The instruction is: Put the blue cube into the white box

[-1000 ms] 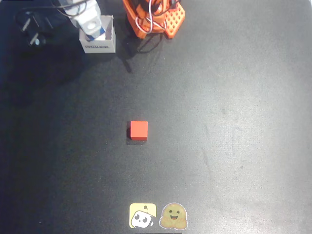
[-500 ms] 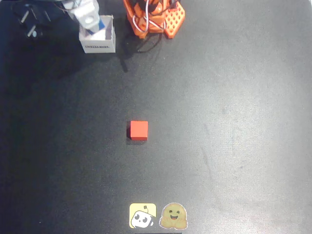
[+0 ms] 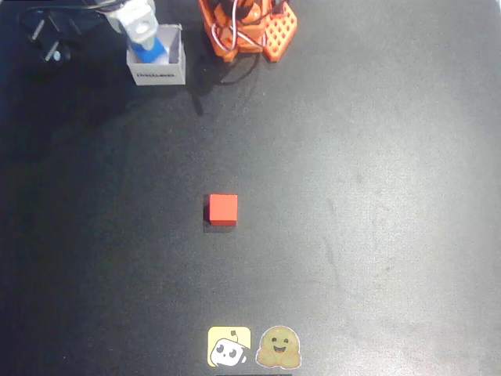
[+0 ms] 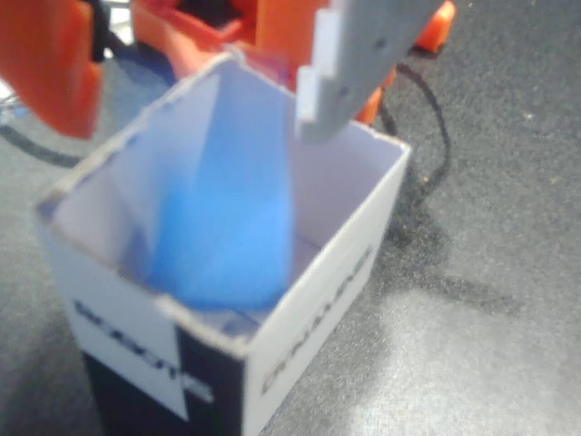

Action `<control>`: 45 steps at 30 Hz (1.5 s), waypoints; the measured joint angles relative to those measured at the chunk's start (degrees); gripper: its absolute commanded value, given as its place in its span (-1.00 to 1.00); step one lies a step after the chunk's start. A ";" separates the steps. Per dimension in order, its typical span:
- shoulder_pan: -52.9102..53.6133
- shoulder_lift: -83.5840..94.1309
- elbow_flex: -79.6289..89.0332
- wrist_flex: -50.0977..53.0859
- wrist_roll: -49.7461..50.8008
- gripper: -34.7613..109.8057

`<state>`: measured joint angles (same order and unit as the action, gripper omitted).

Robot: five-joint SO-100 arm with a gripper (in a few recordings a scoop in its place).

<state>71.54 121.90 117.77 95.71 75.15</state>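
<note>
The blue cube (image 4: 227, 227) sits inside the white box (image 4: 309, 300): the wrist view looks down into the open top and shows a blurred blue mass between the thin white walls, low in the cavity and toward the left side of that picture. In the overhead view a strip of blue (image 3: 159, 48) shows within the box walls (image 3: 159, 74), at the far left of the black desk (image 3: 352, 196), just left of the orange arm base (image 3: 246, 27).

The hand (image 3: 141, 27) hangs over the far-left part of the box opening, so the cube lies directly below and slightly to the near right of it in the overhead view. One grey finger (image 4: 359, 54) shows in the wrist view above the far wall, apart from the blue shape and not pressing on it. That suggests the hand has let go, and the gripper is opening.

Judged from this, the placing looks done or nearly so; what remains is lifting straight up without catching the light cardboard wall. The red cube (image 3: 223, 209) lies mid-desk, well apart.
</note>
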 measured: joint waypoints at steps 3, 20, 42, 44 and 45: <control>0.00 0.00 0.00 0.00 -1.41 -0.18; -16.35 -1.05 -8.17 -7.47 -6.42 -0.52; -68.38 -7.29 -14.94 -16.70 -5.98 -0.52; -68.73 -0.97 -8.79 -17.75 -6.94 -0.52; -69.08 2.29 -5.71 -18.11 -7.65 -0.52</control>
<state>2.46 124.19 112.06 77.61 67.50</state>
